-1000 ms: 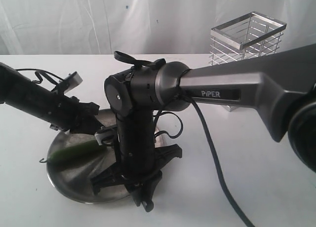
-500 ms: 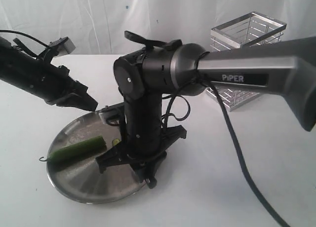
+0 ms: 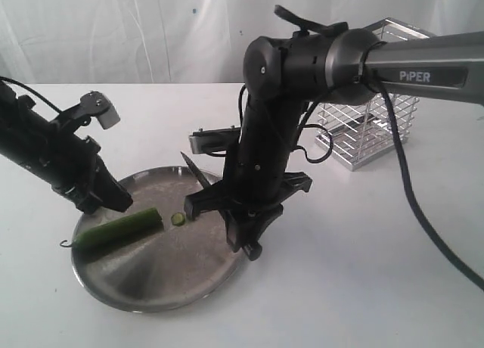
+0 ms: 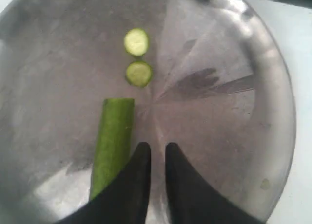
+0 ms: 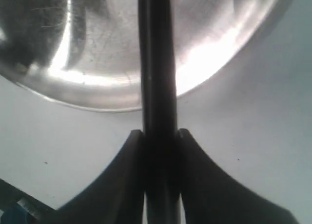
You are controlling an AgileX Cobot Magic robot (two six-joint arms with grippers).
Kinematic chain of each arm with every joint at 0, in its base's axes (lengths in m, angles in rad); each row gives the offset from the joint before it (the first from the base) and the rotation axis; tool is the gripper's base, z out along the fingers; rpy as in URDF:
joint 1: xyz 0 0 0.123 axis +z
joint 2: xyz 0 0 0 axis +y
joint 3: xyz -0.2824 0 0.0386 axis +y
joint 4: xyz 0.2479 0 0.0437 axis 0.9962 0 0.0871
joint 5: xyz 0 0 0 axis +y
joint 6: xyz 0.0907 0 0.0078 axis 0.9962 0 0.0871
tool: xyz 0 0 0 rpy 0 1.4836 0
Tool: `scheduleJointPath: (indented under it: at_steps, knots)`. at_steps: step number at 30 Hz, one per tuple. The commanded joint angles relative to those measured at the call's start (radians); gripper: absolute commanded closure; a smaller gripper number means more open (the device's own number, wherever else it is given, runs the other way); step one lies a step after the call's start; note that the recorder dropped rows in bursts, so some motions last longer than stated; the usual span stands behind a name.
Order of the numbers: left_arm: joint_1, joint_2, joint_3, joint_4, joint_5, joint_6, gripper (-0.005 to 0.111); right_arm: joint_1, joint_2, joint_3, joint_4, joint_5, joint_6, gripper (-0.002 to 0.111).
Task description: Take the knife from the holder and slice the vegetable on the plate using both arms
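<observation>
The vegetable (image 3: pixel 121 228) (image 4: pixel 114 136) lies on the left part of the steel plate (image 3: pixel 155 276) (image 4: pixel 219 112), its cut end facing two thin round slices (image 4: pixel 136 42) (image 4: pixel 139 73) (image 3: pixel 178 219). My left gripper (image 3: pixel 119 203) (image 4: pixel 157 147) hovers just above the plate beside the vegetable, jaws a narrow gap apart and holding nothing. My right gripper (image 3: pixel 246 240) (image 5: pixel 158 132) is shut on the dark knife (image 3: pixel 195 172) (image 5: pixel 156 63) at the plate's right rim (image 5: pixel 97 63). The blade points up and back, clear of the vegetable. The wire holder (image 3: pixel 370 113) stands at the back right.
The right arm's thick grey link (image 3: pixel 431 60) and its black cable (image 3: pixel 423 219) cross in front of the holder. A white backdrop closes the far side of the white table (image 3: pixel 363 287).
My right arm has lifted and swung right with the knife, off the vegetable. My left gripper rose, then came back down beside the vegetable with its jaws slightly parted.
</observation>
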Motion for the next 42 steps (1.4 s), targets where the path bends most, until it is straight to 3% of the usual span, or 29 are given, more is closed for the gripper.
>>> scheduleJointPath:
  at_steps: [1,3,6,14,27,30,34,42]
  knots:
    - [0.001,-0.008,0.053,-0.089,0.003,0.21,0.061,-0.026,-0.015,-0.003,0.064,0.01,-0.064,0.108]
    - [0.001,-0.008,0.075,-0.089,-0.029,0.254,0.044,-0.026,-0.015,-0.003,0.057,0.01,-0.066,0.108]
    - [0.001,-0.008,0.106,-0.098,-0.09,0.298,0.033,-0.026,-0.015,-0.003,0.06,0.01,-0.084,0.108]
    - [0.001,0.018,0.125,-0.138,-0.187,0.352,0.035,-0.026,-0.015,-0.003,0.06,0.01,-0.117,0.108]
    - [0.001,0.125,0.123,-0.2,-0.233,0.454,0.035,-0.026,-0.015,-0.003,0.06,0.01,-0.134,0.108]
    - [0.001,0.135,0.123,-0.198,-0.231,0.456,0.055,-0.026,-0.015,-0.003,0.06,0.01,-0.134,0.108]
    - [0.001,0.13,0.121,-0.198,-0.244,0.456,0.104,-0.026,-0.015,-0.003,0.06,0.01,-0.134,0.108]
    - [-0.046,0.125,0.121,-0.212,-0.221,0.702,0.106,-0.026,-0.015,-0.003,0.06,0.01,-0.134,0.108]
